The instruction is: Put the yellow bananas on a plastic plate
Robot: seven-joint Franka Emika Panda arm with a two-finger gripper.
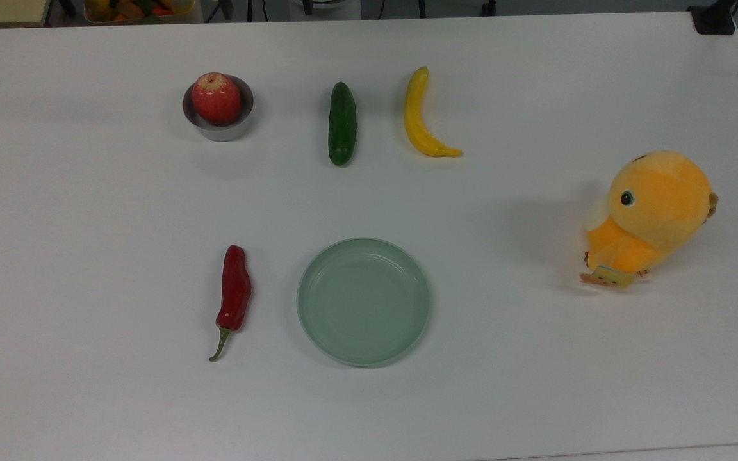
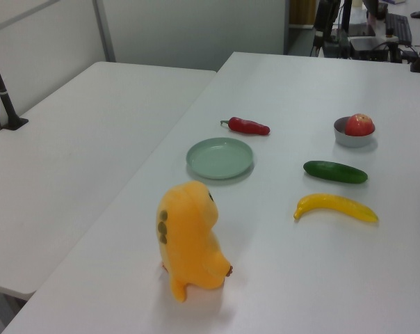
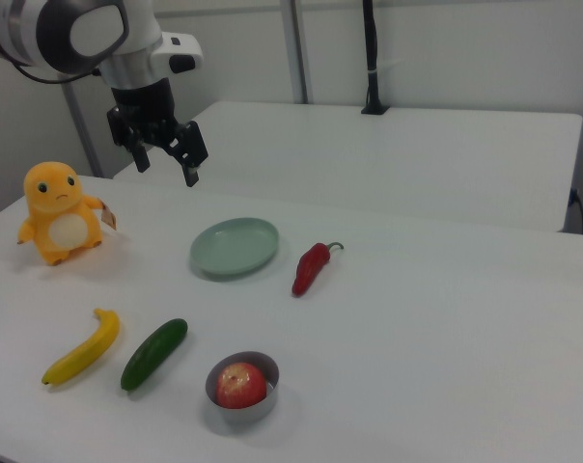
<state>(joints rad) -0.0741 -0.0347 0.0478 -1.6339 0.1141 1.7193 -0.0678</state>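
The yellow banana point(image 1: 421, 119) lies on the white table, beside the dark green cucumber point(image 1: 342, 123); it also shows in the left view point(image 2: 335, 207) and in the right view point(image 3: 83, 348). The pale grey-green plastic plate point(image 1: 364, 301) sits with nothing in it nearer the top view's bottom edge, seen too in the left view point(image 2: 220, 157) and the right view point(image 3: 235, 246). My gripper point(image 3: 166, 172) hangs open in the air above the table, up and to the right view's left of the plate, far from the banana, holding nothing.
A red chili pepper point(image 1: 234, 297) lies to the top view's left of the plate. A small metal bowl point(image 1: 218, 118) holds a red apple point(image 1: 216, 98). An orange plush toy point(image 1: 654, 218) stands at the top view's right. A second white table point(image 2: 71, 146) adjoins this one.
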